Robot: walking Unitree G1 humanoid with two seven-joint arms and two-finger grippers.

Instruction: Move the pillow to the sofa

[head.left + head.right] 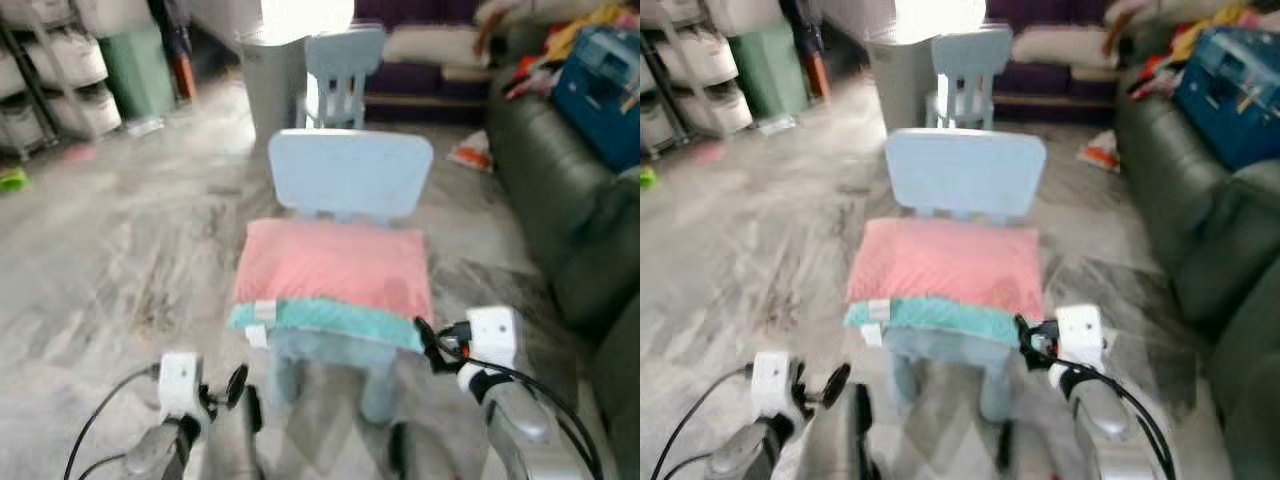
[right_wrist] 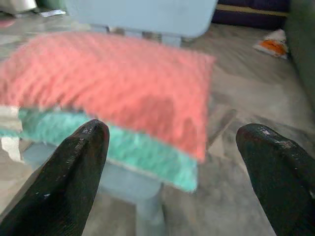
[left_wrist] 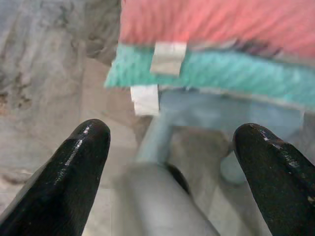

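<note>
The approach is judged under way: the pillow (image 2: 113, 93) lies just ahead of both grippers' parted fingers (image 2: 74, 167), ungrasped; closing in is needed next.

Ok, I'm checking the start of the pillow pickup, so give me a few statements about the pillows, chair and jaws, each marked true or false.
1. A pink pillow lies on top of a teal pillow. True.
2. The pillows sit on the green sofa. False: they lie on the seat of a light blue chair, with the sofa to the robot's right.
3. The left gripper has its jaws apart, holding nothing. True.
4. The right gripper is shut on the pink pillow. False: its jaws are open, short of the pillows.
5. A second light blue chair stands farther back. True.
</note>
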